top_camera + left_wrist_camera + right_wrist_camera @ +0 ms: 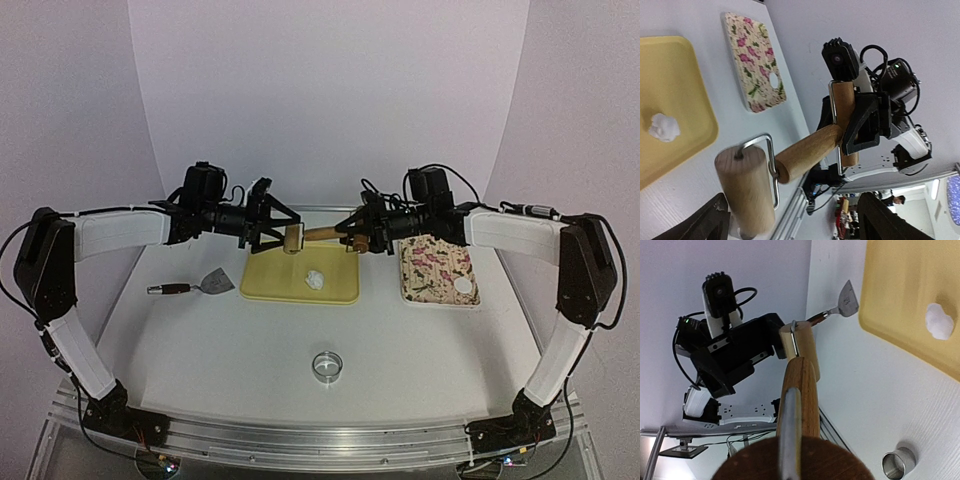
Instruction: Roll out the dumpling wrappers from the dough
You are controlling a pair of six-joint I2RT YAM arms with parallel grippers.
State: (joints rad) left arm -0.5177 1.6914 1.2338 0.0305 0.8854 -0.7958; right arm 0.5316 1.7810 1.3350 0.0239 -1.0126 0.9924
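Roller [807, 152] in right gripper [358, 240], dumpling wrapper [463, 286] nearby.

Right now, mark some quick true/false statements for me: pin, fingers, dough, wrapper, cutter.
1. The right fingers grip one end of the rolling pin. True.
2. The left fingers are clamped shut on the pin's roller. False: they stand wide open on either side of it.
3. The dough lump lies on the floral tray. False: it lies on the yellow tray.
4. One round wrapper lies on the floral tray. True.
5. The ring cutter sits on the yellow tray. False: it stands on the bare table, nearer the arm bases.
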